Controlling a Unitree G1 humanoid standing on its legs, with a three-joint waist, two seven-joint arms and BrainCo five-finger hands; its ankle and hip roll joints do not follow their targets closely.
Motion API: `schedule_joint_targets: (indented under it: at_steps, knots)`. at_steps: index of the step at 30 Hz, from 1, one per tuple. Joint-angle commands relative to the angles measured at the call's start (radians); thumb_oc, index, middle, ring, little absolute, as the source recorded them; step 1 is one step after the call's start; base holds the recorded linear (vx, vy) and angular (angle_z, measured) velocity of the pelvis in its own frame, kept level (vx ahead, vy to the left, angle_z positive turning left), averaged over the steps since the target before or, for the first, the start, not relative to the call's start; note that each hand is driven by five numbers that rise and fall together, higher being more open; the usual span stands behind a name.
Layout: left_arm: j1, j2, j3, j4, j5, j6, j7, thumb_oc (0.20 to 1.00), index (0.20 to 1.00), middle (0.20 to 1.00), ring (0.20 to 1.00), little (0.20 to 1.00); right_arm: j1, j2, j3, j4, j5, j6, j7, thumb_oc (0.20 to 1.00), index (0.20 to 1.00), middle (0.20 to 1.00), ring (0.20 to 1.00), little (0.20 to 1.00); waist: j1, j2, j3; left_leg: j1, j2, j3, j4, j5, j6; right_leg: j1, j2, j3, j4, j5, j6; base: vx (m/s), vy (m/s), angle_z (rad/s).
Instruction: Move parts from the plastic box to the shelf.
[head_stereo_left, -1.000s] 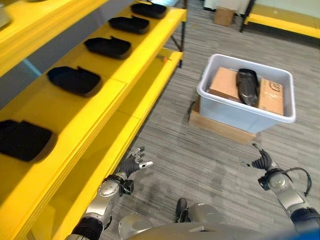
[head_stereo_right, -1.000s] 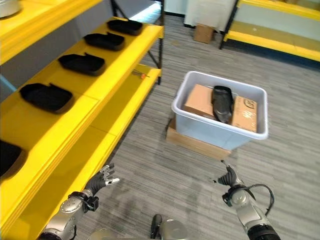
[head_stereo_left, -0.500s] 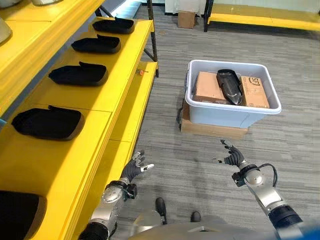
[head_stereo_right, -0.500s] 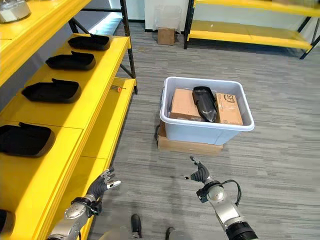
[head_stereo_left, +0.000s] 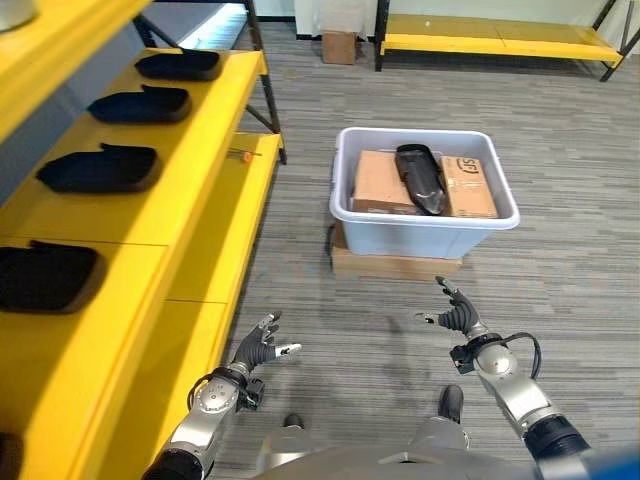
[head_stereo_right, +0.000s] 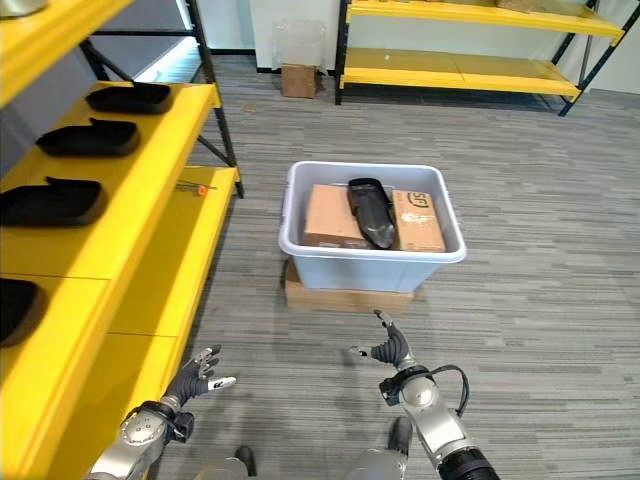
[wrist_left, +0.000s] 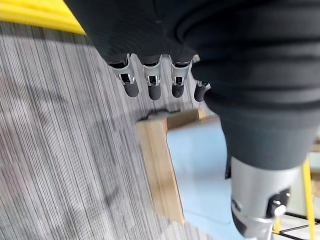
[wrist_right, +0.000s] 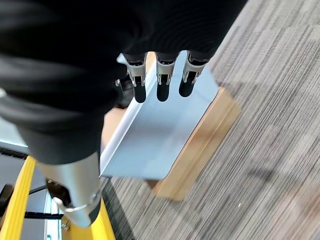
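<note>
Now | left hand (head_stereo_left: 258, 349) fingers apart | right hand (head_stereo_left: 460, 318) fingers apart | part (head_stereo_left: 420, 178) in plastic box (head_stereo_left: 426, 228)

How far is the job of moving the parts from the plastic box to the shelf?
Done: several black parts already lie in a row on the yellow shelf. In hand: nothing; the left robot hand and the right robot hand are both open above the floor. Left: one black part lies on cardboard boxes in the plastic box.
</note>
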Motion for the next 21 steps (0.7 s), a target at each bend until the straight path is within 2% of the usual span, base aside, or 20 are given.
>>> schedule_joint_targets:
  at_steps: [1, 3, 7, 10, 12, 14, 15, 16, 17, 18, 19, 20, 21]
  knots:
    - [-0.007, 0.007, -0.012, -0.101, -0.010, -0.044, 0.024, 1.000, 1.000, 1.000, 1.000, 1.000, -0.048, -0.085, -0.039, -0.108, 0.001, -0.044, -0.020, 1.000, 1.000, 1.000, 1.000, 1.000, 0.027, 0.031, -0.012, -0.071, -0.049, 0.066, 0.106, -0.052, 0.170, 0.030, 0.042, -0.012, 0.067, -0.051, -0.034, 0.24, -0.261, -0.02]
    - [0.003, -0.006, 0.009, -0.138, -0.063, -0.016, 0.000, 1.000, 1.000, 1.000, 1.000, 1.000, -0.039, -0.109, -0.055, -0.129, -0.022, -0.058, -0.066, 1.000, 1.000, 1.000, 1.000, 1.000, 0.027, 0.034, -0.017, -0.077, -0.013, 0.041, 0.117, -0.034, 0.151, 0.055, 0.085, -0.011, 0.090, -0.135, -0.057, 0.30, -0.292, -0.05]
    - [0.022, -0.010, 0.016, -0.186, -0.045, 0.001, -0.039, 1.000, 1.000, 1.000, 1.000, 1.000, -0.034, -0.135, -0.085, -0.133, -0.037, -0.070, -0.091, 1.000, 1.000, 1.000, 1.000, 1.000, 0.025, 0.035, -0.028, -0.072, 0.033, 0.034, 0.136, -0.027, 0.122, 0.084, 0.123, -0.037, 0.106, -0.191, -0.096, 0.26, -0.285, -0.01]
    - [0.019, -0.011, 0.012, -0.184, -0.040, 0.008, -0.042, 1.000, 1.000, 1.000, 1.000, 1.000, -0.045, -0.158, -0.081, -0.127, -0.045, -0.073, -0.091, 1.000, 1.000, 1.000, 1.000, 1.000, 0.017, 0.033, -0.030, -0.078, 0.068, 0.046, 0.201, -0.024, 0.107, 0.088, 0.142, -0.049, 0.117, -0.213, -0.125, 0.18, -0.260, -0.08]
    - [0.004, -0.012, 0.006, -0.180, -0.042, 0.013, -0.044, 1.000, 1.000, 1.000, 1.000, 1.000, -0.047, -0.171, -0.077, -0.123, -0.045, -0.067, -0.098, 1.000, 1.000, 1.000, 1.000, 1.000, 0.006, 0.037, -0.025, -0.093, 0.102, 0.083, 0.280, 0.004, 0.093, 0.095, 0.160, -0.066, 0.121, -0.230, -0.150, 0.18, -0.262, -0.03]
    - [-0.009, -0.011, 0.001, -0.184, -0.043, 0.023, -0.045, 1.000, 1.000, 1.000, 1.000, 1.000, -0.041, -0.180, -0.075, -0.121, -0.031, -0.068, -0.098, 1.000, 1.000, 1.000, 1.000, 1.000, -0.009, 0.043, -0.022, -0.100, 0.134, 0.124, 0.351, 0.015, 0.071, 0.112, 0.174, -0.081, 0.125, -0.254, -0.158, 0.19, -0.255, 0.08]
    - [-0.023, -0.008, -0.001, -0.182, -0.038, 0.038, -0.043, 1.000, 1.000, 1.000, 1.000, 1.000, -0.030, -0.179, -0.074, -0.120, -0.024, -0.076, -0.092, 1.000, 1.000, 1.000, 1.000, 1.000, -0.029, 0.044, -0.020, -0.100, 0.173, 0.185, 0.394, 0.046, 0.059, 0.122, 0.183, -0.105, 0.120, -0.261, -0.170, 0.15, -0.278, 0.21]
    - [-0.030, -0.009, -0.004, -0.181, -0.032, 0.045, -0.040, 1.000, 1.000, 1.000, 1.000, 1.000, -0.025, -0.178, -0.071, -0.118, -0.021, -0.077, -0.090, 1.000, 1.000, 1.000, 1.000, 1.000, -0.038, 0.050, -0.016, -0.103, 0.195, 0.204, 0.425, 0.069, 0.043, 0.132, 0.197, -0.116, 0.116, -0.270, -0.175, 0.17, -0.281, 0.58]
    - [-0.037, -0.010, -0.009, -0.179, -0.026, 0.050, -0.028, 1.000, 1.000, 1.000, 1.000, 1.000, -0.022, -0.174, -0.067, -0.113, -0.022, -0.077, -0.075, 1.000, 1.000, 1.000, 1.000, 1.000, -0.045, 0.052, -0.014, -0.108, 0.199, 0.220, 0.440, 0.077, 0.042, 0.134, 0.204, -0.125, 0.113, -0.275, -0.179, 0.16, -0.173, 0.87]
    - [-0.043, -0.013, -0.006, -0.170, -0.014, 0.035, 0.007, 1.000, 1.000, 1.000, 1.000, 1.000, -0.020, -0.167, -0.056, -0.104, -0.016, -0.066, -0.042, 1.000, 1.000, 1.000, 1.000, 1.000, -0.038, 0.059, -0.008, -0.130, 0.145, 0.178, 0.432, 0.061, 0.057, 0.127, 0.216, -0.111, 0.117, -0.277, -0.181, 0.10, -0.095, 0.51]
    - [-0.043, -0.015, 0.006, -0.168, -0.011, 0.030, 0.018, 1.000, 1.000, 1.000, 1.000, 1.000, -0.022, -0.162, -0.049, -0.091, -0.012, -0.055, -0.036, 1.000, 1.000, 1.000, 1.000, 1.000, -0.024, 0.063, -0.002, -0.148, 0.072, 0.138, 0.378, 0.040, 0.097, 0.105, 0.217, -0.102, 0.122, -0.255, -0.185, 0.12, 0.006, -0.18]
    - [-0.036, -0.010, 0.023, -0.175, -0.013, 0.030, 0.014, 1.000, 1.000, 1.000, 1.000, 1.000, -0.016, -0.157, -0.046, -0.081, -0.010, -0.063, -0.027, 1.000, 1.000, 1.000, 1.000, 1.000, -0.013, 0.069, 0.004, -0.139, 0.011, 0.106, 0.279, 0.009, 0.110, 0.097, 0.217, -0.093, 0.131, -0.251, -0.175, 0.10, 0.081, -0.72]
    - [-0.033, -0.008, 0.029, -0.176, -0.010, 0.032, 0.008, 1.000, 1.000, 1.000, 1.000, 1.000, -0.008, -0.156, -0.044, -0.085, -0.011, -0.064, -0.025, 1.000, 1.000, 1.000, 1.000, 1.000, -0.012, 0.071, 0.003, -0.129, 0.000, 0.111, 0.223, 0.015, 0.109, 0.099, 0.216, -0.096, 0.130, -0.250, -0.170, 0.16, 0.131, -0.55]
